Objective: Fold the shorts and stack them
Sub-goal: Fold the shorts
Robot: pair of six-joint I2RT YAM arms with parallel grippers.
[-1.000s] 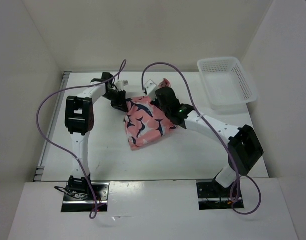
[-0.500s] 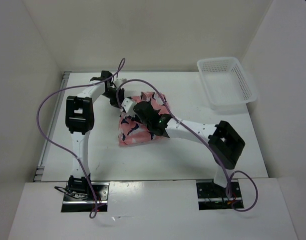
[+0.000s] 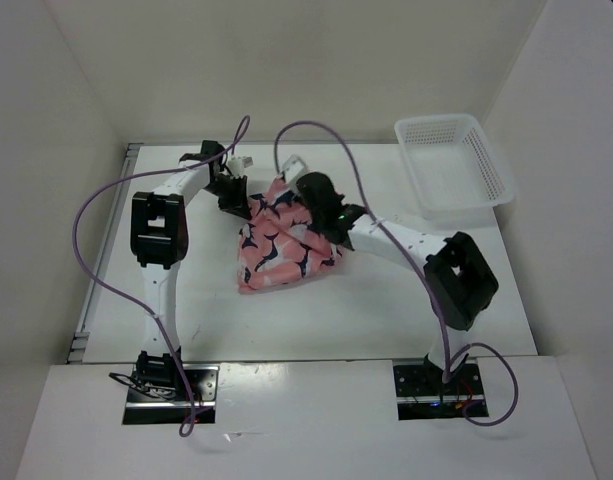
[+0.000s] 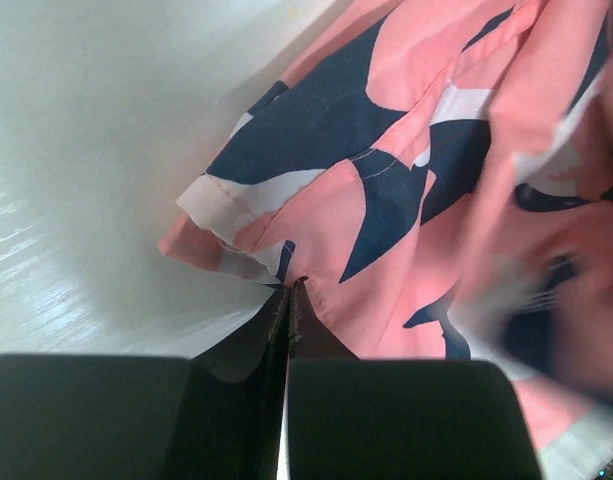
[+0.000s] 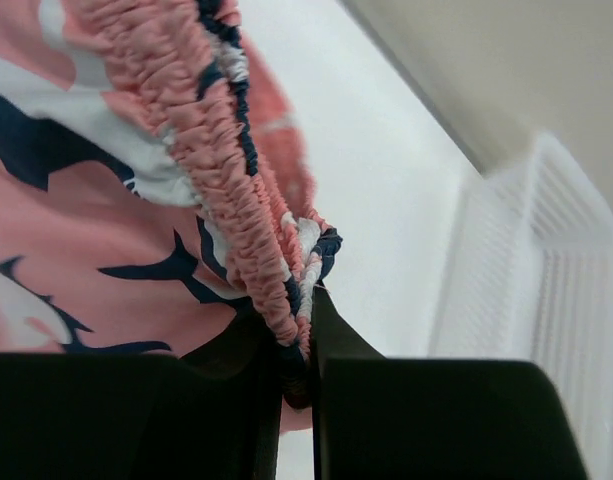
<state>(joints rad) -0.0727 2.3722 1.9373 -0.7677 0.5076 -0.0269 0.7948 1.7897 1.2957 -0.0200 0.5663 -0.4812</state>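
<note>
The salmon-pink shorts (image 3: 276, 250) with navy-and-white shapes lie bunched in the middle of the table, partly lifted at the far side. My right gripper (image 3: 294, 190) is shut on their gathered elastic waistband (image 5: 236, 200), and in the right wrist view the gripper (image 5: 298, 330) holds that band up off the table. My left gripper (image 3: 243, 205) is at the shorts' far-left edge. In the left wrist view its jaws (image 4: 289, 287) are pressed together, pinching the hemmed edge of the shorts (image 4: 386, 170).
A white plastic mesh basket (image 3: 454, 165) stands at the back right corner, also seen as a white basket (image 5: 546, 270) in the right wrist view. White walls close the table (image 3: 386, 310) in on three sides. Purple cables loop above both arms.
The left gripper has closed on the shorts' edge. The right arm swung left, then back toward the far side with the waistband. The shorts bunched up and shifted left.
</note>
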